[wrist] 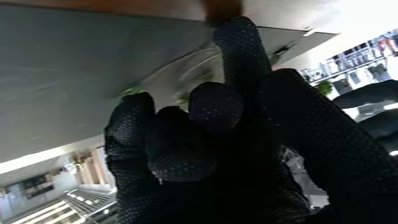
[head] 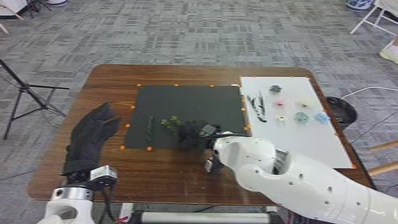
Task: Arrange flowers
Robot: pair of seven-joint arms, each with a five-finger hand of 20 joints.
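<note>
Head view gives the green sprig (head: 171,122), leafy and branching, at 10 o'clock from the right hand (head: 192,133) (its grip I can't tell), wrist view mere green flecks (wrist: 133,91), the left hand (head: 87,137) straight-fingered

Passable: far half of black mat (head: 187,95), plus wood strip between the arms, near side. Blockers: left hand (head: 91,131) left of mat; right hand (head: 190,135) over its near right, leafy sprig (head: 171,122) beside it; green stem (head: 149,131) (runs near-far); small flowers (head: 302,117) on white sheet (head: 298,145), right.
</note>
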